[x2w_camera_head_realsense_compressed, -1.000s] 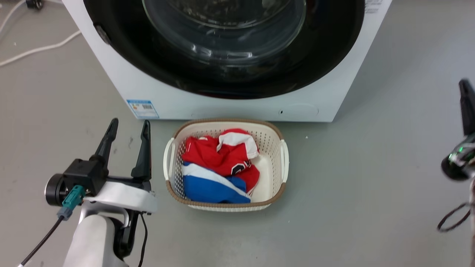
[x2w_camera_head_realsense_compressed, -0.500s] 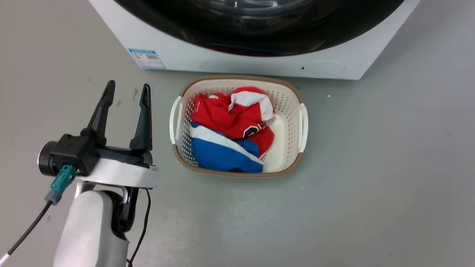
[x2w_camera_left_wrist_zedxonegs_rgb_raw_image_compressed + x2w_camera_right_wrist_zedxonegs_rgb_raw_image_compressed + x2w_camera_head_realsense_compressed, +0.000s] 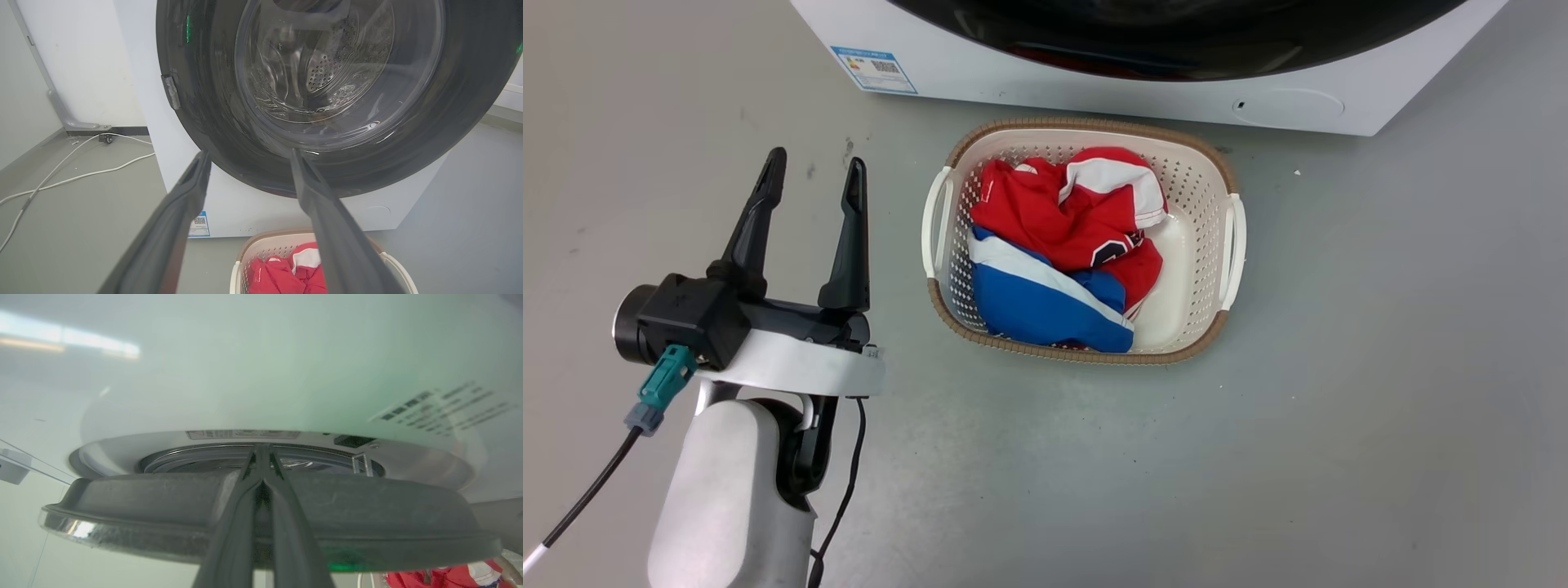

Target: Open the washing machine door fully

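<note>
At the rim of the washing machine door [image 3: 388, 510], which looked barely ajar from the white machine front [image 3: 261, 375], our right tool [image 3: 261, 451] reached in with its fingers pressed together, tips tucked into the gap and pinching nothing. We judged a slip the likeliest failure, since a pull off the door's arc could slide the tips off that glossy edge. Our left tool [image 3: 815, 157] hovered spread and empty above the floor [image 3: 1339, 449] beside the laundry basket [image 3: 1232, 237], pointing at the door, perhaps in its swing path.
</note>
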### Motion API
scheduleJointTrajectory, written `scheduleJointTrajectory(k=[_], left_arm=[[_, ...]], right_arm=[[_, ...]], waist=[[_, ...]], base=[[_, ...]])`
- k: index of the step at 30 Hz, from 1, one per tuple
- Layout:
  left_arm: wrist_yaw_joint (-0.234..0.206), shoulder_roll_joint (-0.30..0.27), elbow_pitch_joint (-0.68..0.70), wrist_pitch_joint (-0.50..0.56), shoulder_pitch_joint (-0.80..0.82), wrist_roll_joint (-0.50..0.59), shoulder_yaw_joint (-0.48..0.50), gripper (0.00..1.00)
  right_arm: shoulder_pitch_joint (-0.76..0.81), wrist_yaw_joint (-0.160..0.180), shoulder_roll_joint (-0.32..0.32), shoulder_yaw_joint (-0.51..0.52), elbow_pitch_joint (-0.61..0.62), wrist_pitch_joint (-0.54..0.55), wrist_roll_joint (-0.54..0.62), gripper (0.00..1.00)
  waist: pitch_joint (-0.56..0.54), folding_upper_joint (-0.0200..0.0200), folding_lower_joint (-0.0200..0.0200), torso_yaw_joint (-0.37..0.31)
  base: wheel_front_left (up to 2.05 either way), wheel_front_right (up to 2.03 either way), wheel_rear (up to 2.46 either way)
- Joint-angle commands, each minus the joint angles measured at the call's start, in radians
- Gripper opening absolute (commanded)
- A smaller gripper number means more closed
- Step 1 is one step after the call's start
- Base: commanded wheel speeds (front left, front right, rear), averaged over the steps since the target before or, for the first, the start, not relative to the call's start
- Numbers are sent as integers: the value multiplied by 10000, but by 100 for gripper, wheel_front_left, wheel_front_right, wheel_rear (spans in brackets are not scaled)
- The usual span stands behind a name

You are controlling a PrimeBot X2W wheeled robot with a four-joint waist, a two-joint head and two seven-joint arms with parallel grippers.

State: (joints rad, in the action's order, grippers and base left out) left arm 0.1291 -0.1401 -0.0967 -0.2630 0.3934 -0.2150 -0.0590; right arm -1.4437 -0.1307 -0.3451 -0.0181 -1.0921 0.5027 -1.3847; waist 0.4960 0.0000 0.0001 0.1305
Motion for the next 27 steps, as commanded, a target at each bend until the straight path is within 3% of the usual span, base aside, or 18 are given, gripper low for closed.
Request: scheduleJointTrajectory(k=[1, 12, 27], left_arm=[[18, 28, 45, -25, 105, -6, -5, 100], [22, 25, 8, -25, 124, -55, 32, 100], [23, 40, -443, -25, -640, 111, -92, 100]], right_arm=[[-123, -2, 149, -92, -87, 150, 85, 0], [-408, -2, 281, -398, -516, 1573, 243, 0], [2019, -2, 603, -733, 581, 3631, -2, 0]], waist=[[67, 0, -1, 41], [101, 0, -1, -31], [-1600, 0, -1, -655]], base=[[0, 0, 0], [0, 0, 0], [0, 0, 0]])
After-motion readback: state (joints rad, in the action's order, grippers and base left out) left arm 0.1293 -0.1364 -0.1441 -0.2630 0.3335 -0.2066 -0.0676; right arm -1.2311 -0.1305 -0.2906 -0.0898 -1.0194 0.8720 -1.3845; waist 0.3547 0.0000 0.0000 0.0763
